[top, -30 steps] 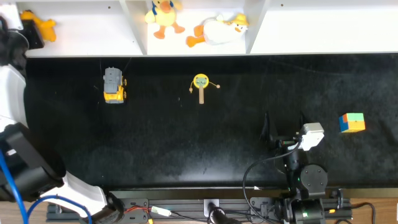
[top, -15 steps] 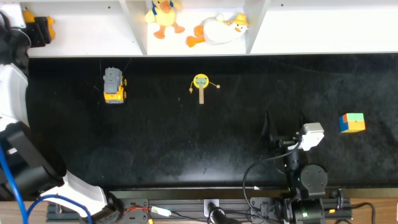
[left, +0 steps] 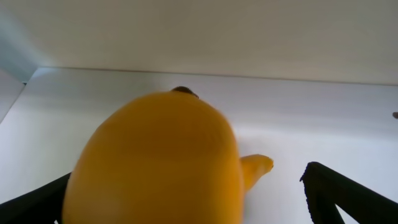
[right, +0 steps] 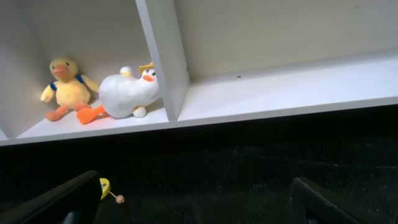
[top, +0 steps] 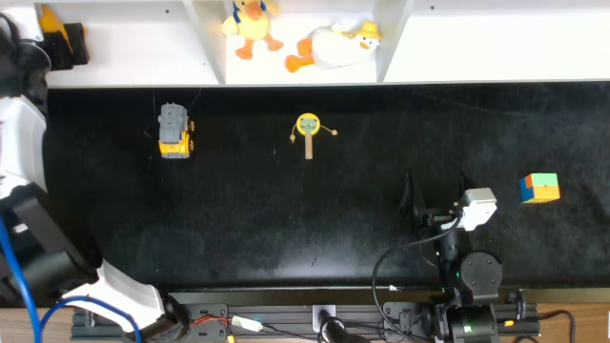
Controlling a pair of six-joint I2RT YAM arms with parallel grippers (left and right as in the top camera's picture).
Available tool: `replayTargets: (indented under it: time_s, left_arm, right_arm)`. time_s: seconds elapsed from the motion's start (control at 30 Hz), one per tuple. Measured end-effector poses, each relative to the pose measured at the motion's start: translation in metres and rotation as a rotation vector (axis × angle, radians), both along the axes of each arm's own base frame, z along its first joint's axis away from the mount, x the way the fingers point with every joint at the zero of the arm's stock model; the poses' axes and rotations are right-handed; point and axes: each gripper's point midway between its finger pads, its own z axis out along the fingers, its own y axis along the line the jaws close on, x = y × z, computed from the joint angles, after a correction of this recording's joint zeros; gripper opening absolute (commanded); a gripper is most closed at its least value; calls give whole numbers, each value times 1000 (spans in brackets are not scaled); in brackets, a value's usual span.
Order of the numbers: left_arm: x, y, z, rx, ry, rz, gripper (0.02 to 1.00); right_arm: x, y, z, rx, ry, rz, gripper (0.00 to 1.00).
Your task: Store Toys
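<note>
My left gripper [left: 185, 177] stands open around the orange toy [left: 161, 162]; I judge it light, smooth and slippery, so I should hold its broad middle.

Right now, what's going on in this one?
The left gripper is inside the left shelf compartment with an orange toy right at it. The right gripper is open and empty, high over the black mat. A yellow truck, a rattle and a colour cube lie on the mat; a plush duck and a white goose sit in the middle compartment.
</note>
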Motion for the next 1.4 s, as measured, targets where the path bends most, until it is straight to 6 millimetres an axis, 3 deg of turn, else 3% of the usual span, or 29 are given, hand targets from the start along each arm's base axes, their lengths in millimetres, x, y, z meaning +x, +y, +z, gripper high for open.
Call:
replayTargets:
  time_s: [0.63, 1.0, 1.4]
  left_arm:
    - [-14, -2, -13, -37, 75, 7, 998]
    - [-44, 15, 16, -39, 71, 61, 998]
    - [-50, -1, 17, -81, 87, 2, 998]
  right_arm:
    - [0, 0, 0, 0, 0, 0, 996]
    - [0, 0, 0, 0, 0, 0, 993]
    - [0, 0, 0, 0, 0, 0, 993]
